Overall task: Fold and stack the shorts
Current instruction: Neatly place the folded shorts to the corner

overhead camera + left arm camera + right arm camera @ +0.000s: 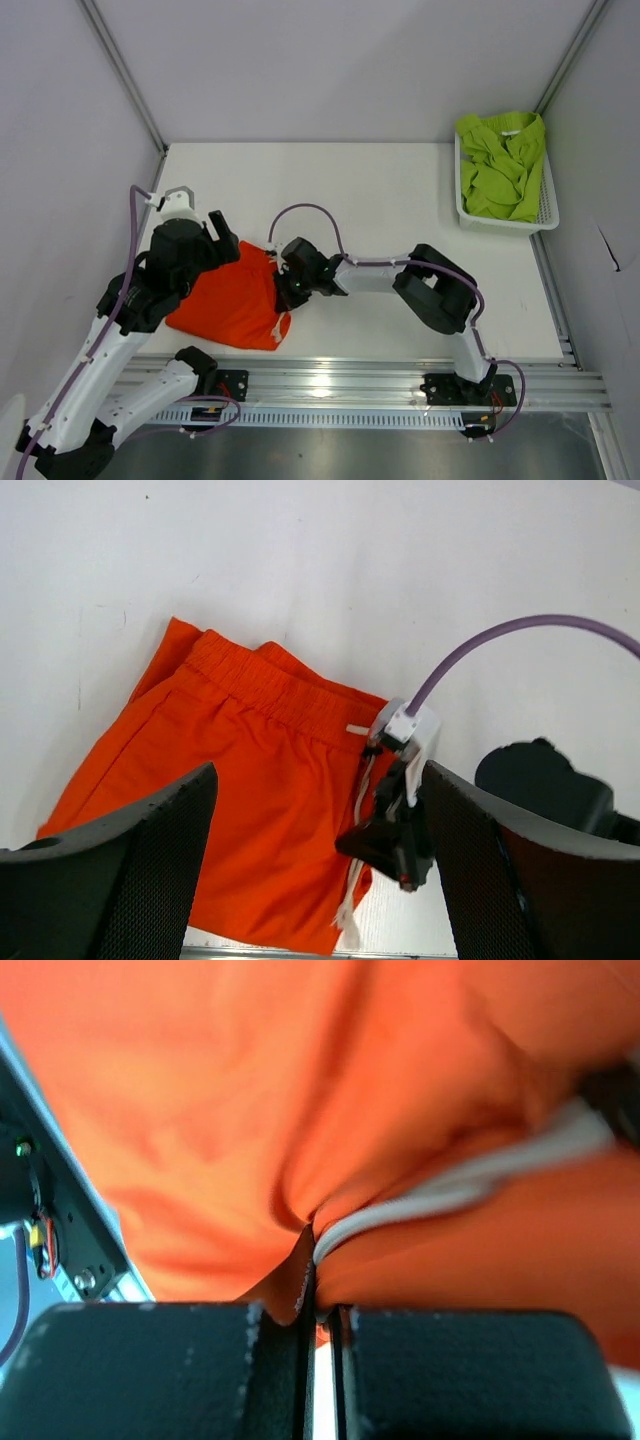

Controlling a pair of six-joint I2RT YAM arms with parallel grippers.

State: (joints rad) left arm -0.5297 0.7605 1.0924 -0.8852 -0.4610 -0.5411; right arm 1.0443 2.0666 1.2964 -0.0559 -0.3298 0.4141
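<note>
orange shorts (pixel 250 800): matt cloth | basket (pixel 500 224): white plastic mesh

The orange-red shorts (pixel 232 300) lie roughly folded at the desk's (pixel 400 220) near-left edge, white drawstring (pixel 347 920) trailing out. The lime green shorts (pixel 503 165) sit crumpled in the far-right basket (pixel 548 205).
</note>
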